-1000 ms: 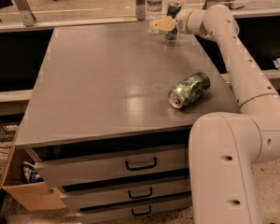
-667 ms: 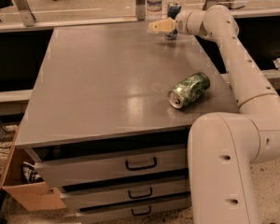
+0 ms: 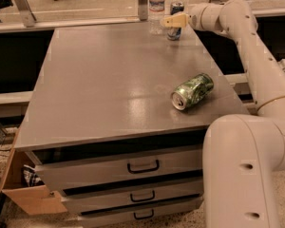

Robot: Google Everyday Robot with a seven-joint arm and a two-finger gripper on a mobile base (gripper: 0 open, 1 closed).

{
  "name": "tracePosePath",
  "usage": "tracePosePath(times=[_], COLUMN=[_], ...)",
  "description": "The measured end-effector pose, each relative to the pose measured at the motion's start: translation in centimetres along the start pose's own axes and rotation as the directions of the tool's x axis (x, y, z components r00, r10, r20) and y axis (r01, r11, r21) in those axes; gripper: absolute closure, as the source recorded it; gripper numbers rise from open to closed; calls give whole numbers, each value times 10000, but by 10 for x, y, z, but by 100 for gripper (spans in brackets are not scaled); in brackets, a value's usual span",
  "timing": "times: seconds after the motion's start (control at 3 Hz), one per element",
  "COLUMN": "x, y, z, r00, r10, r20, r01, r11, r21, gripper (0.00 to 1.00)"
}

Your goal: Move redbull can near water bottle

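The redbull can [image 3: 176,7] stands upright at the far edge of the grey table [image 3: 109,80], blue and silver with a silver top. The water bottle [image 3: 156,6], clear with a pale label band, stands just to its left, a small gap apart. My gripper [image 3: 174,21] reaches in from the right and sits right in front of the can's middle, hiding it. I cannot tell whether it touches the can.
A green patterned can [image 3: 193,91] lies on its side near the table's right front edge. My arm [image 3: 256,46] runs along the right side. Metal posts [image 3: 142,1] stand behind the table. Drawers [image 3: 142,167] sit below the front edge.
The gripper has shifted slightly up and back to the right. The redbull can, the bottle and the green can stay where they were.
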State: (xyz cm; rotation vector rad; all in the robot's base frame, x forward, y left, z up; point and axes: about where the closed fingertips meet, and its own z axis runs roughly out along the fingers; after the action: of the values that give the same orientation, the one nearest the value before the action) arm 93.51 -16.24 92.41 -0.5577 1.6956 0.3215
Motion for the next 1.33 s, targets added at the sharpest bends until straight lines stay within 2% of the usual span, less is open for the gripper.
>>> tracePosePath(times=[0.33, 0.67, 1.0, 1.33], x=[-28, -57, -82, -109], y=[-9, -10, 0, 20], z=[-44, -94, -149, -204], r00=[9984, 9914, 9772, 9542], r10=[-542, -1235, -1984, -2741], r20=[179, 424, 756, 1200], r01=[540, 1236, 2006, 2801], r11=[9985, 9923, 9794, 9593], r21=[92, 20, -222, -360], gripper=[0, 0, 0, 0])
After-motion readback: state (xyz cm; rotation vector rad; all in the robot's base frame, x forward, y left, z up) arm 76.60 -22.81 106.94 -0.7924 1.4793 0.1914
